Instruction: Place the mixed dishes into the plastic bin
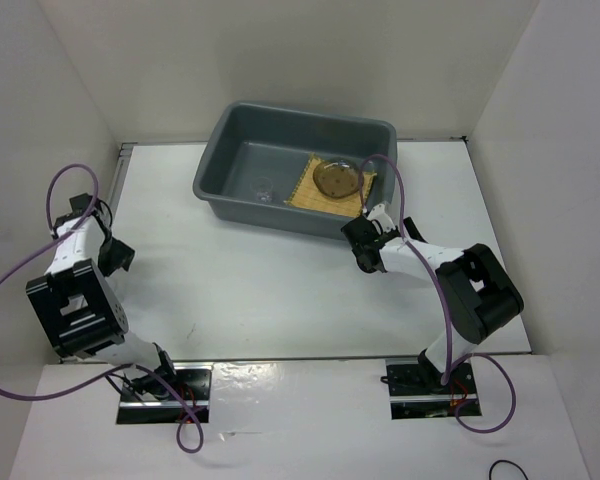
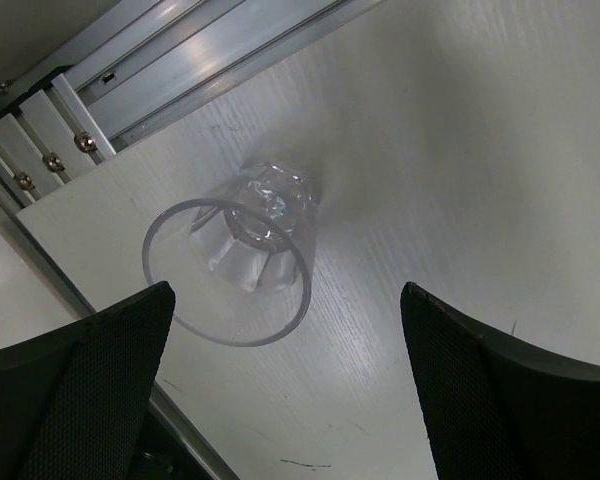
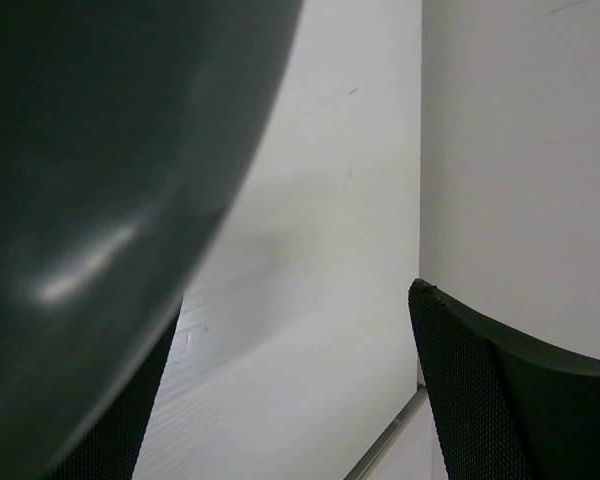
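The left claw (image 2: pixel 288 295) is spread wide open and holds nothing. The clear cup (image 2: pixel 245 260) sits on the table (image 2: pixel 460 150) just in front of it, in line with the gap between the fingers, and its open mouth faces the claw. The right claw (image 3: pixel 295 330) is open too and holds nothing, with the bin (image 3: pixel 100 150) close by its left finger; inside the bin, past that claw, the mat (image 1: pixel 305 192) lies flat with a plate (image 1: pixel 337 178) on top.

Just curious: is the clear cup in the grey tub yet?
Out. The clear cup rests on the white table below the left gripper, not in the plastic bin.
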`<state>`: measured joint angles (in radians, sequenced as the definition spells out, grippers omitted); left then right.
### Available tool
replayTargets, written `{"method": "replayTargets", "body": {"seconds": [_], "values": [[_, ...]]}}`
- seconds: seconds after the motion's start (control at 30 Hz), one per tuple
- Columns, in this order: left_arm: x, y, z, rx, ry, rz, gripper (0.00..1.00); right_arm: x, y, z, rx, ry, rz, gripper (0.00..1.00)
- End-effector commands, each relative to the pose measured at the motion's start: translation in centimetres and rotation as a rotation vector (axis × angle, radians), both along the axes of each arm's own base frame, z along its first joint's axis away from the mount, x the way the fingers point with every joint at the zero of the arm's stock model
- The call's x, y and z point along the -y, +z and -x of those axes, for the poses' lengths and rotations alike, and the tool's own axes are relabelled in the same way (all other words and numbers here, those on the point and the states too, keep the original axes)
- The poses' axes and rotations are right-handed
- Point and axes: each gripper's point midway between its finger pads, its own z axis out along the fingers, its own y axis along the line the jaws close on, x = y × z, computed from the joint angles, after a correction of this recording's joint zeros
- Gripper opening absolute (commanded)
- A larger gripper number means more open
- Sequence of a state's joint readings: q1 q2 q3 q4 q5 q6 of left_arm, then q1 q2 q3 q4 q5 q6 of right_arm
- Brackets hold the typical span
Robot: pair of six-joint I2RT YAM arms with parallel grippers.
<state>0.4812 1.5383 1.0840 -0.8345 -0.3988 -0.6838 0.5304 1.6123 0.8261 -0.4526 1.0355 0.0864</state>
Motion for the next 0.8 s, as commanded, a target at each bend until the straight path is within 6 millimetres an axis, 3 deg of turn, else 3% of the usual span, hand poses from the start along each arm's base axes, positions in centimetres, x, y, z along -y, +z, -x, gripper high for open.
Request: {"method": "replayTargets", "body": {"seconds": [0.0,0.13,0.27,0.4,0.47,0.5,0.53,0.57,0.63,0.67,0.73,0.77], "values": [[-0.3,-0.2,-1.0,0.029,-0.052,0.002,1.0,-0.1,-1.7,1.0,-0.121,0.044,0.021,0.98],[0.1,-1.9,-1.3,0.013,-0.086,0.061,0.99,-0.1,-1.7,1.0,-0.121,0.044,0.021,0.98],[0.5,-2.3,-1.7,0.02,-0.113,0.092,0.95,0.0,-1.8,1.0,-0.124,0.041,0.033,0.98],[1.0,-2.8,-1.8,0.021,-0.138,0.121,0.85,0.0,-1.8,1.0,-0.125,0.041,0.033,0.98],[1.2,-3.1,-2.4,0.04,-0.153,0.134,0.7,0.0,-1.8,1.0,-0.125,0.041,0.033,0.98],[1.4,-3.1,-2.5,0.042,-0.186,0.15,0.54,0.0,-1.8,1.0,-0.125,0.041,0.033,0.98],[1.7,-2.2,-4.2,0.107,-0.218,0.176,0.19,0.0,-1.8,1.0,-0.125,0.041,0.033,0.98],[1.6,-1.3,-4.5,0.123,-0.201,0.173,0.0,0.0,-1.8,1.0,-0.125,0.041,0.033,0.98],[1.2,3.2,-6.7,0.293,-0.196,0.106,0.0,0.0,-1.8,1.0,-0.125,0.041,0.033,0.98],[0.8,7.3,-7.6,0.403,-0.199,0.038,0.0,0.0,-1.8,1.0,-0.125,0.041,0.033,0.98],[1.1,11.6,-9.1,0.531,-0.191,0.026,0.0,0.0,-1.8,1.0,-0.125,0.041,0.033,0.98],[0.7,16.4,-10.7,0.637,-0.202,-0.012,0.0,-0.2,-1.6,0.7,-0.117,0.041,0.028,0.98]]}}
